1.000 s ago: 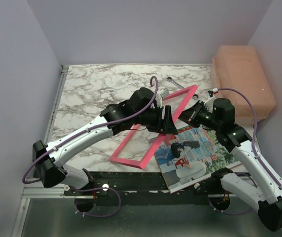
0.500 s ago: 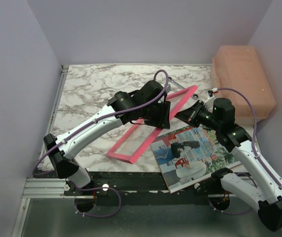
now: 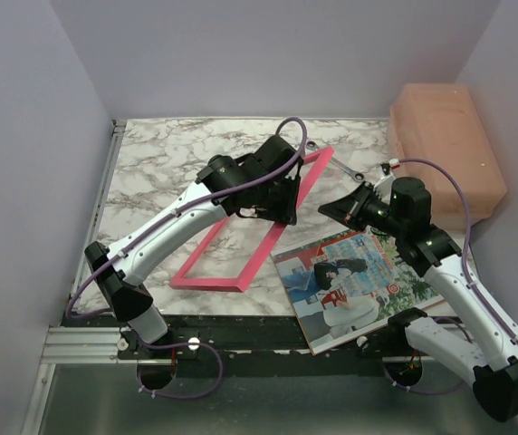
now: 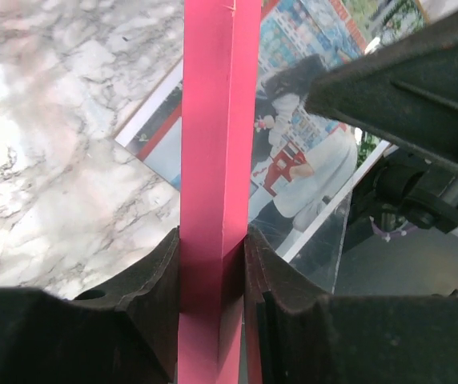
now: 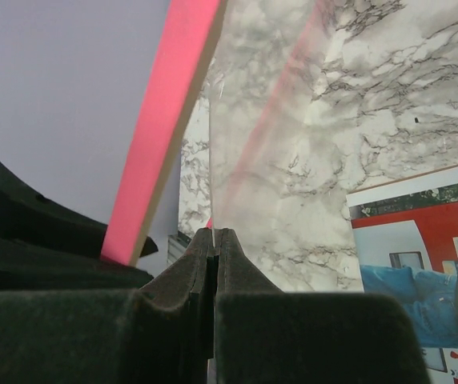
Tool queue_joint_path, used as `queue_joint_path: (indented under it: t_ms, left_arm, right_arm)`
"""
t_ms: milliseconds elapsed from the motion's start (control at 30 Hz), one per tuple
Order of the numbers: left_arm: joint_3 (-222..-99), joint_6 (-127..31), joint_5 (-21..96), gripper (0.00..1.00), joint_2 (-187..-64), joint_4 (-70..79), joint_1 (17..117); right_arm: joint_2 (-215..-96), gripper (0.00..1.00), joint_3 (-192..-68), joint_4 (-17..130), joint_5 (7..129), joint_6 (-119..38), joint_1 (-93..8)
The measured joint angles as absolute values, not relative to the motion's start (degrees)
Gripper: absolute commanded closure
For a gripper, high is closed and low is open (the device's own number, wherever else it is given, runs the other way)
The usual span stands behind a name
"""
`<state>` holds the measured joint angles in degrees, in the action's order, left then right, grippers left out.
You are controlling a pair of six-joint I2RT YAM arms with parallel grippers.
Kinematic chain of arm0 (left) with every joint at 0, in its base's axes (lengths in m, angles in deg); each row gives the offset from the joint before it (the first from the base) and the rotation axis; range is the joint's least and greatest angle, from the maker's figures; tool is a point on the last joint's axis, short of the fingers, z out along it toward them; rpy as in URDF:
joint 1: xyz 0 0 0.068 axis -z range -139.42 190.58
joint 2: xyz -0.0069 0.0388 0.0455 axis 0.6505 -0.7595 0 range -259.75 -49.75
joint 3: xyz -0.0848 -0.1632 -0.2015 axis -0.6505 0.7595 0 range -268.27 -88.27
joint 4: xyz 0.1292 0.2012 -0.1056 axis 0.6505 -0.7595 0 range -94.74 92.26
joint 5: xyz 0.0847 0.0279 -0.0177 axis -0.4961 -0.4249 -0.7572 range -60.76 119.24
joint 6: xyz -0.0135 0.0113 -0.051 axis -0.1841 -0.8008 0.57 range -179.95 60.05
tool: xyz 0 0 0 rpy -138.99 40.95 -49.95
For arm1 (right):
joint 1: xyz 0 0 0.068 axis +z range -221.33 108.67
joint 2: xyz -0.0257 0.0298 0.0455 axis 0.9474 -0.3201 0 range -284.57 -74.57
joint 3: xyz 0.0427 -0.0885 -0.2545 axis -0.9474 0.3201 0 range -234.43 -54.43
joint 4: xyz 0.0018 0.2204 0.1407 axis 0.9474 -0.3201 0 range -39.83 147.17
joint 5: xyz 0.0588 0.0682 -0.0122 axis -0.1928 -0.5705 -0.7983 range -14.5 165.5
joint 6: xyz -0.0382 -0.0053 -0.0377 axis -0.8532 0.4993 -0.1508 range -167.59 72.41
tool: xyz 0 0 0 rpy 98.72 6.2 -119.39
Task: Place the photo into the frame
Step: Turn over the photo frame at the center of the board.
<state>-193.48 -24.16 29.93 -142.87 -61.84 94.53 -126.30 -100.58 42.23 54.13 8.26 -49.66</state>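
Observation:
The frame (image 3: 261, 256) is a thin pink rectangle held slantwise in the air above the marble table. My left gripper (image 3: 282, 208) is shut on its right long bar; in the left wrist view both pads press the pink frame (image 4: 213, 120) inside my left gripper (image 4: 213, 240). The photo (image 3: 359, 290) lies face up at the near right, partly over the table's front edge, also seen as the photo (image 4: 293, 120) beyond the bar. My right gripper (image 3: 329, 207) hovers above the photo's far edge. In its own view my right gripper (image 5: 213, 234) is shut on a clear pane (image 5: 269, 104).
A peach-coloured box (image 3: 445, 145) stands at the back right against the wall. A small metal tool (image 3: 345, 169) lies near the frame's far end. A black rail (image 3: 241, 326) runs along the table's front edge. Grey walls enclose three sides.
My left gripper has closed onto the frame's bar and swung the frame to the left and away from the photo. The right arm has barely moved.

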Motion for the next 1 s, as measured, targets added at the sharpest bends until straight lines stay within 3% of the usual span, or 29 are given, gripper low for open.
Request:
queue_joint_path:
  t_ms: [233, 433, 633, 1000]
  left_arm:
    - [-194.62, -24.59, 31.61, 1.0, -141.32, -62.23, 85.7]
    - [-190.14, -23.72, 37.4, 1.0, -133.08, -56.65, 78.6]
    - [-188.02, -19.52, 45.07, 1.0, -127.75, -46.93, 78.55]
    - [-172.45, -4.7, 50.84, 1.0, -126.15, -24.77, 80.04]
  right_arm:
    - [-126.32, 1.0, -104.54, 37.43, 54.59, 4.94, -49.66]
    - [-126.58, 1.0, -115.29, 27.96, 58.31, -1.0, -49.66]
    - [-126.76, 1.0, -124.64, 20.01, 64.76, -6.86, -49.66]
    - [-128.48, 1.0, -131.46, 6.48, 76.32, -12.81, -49.66]
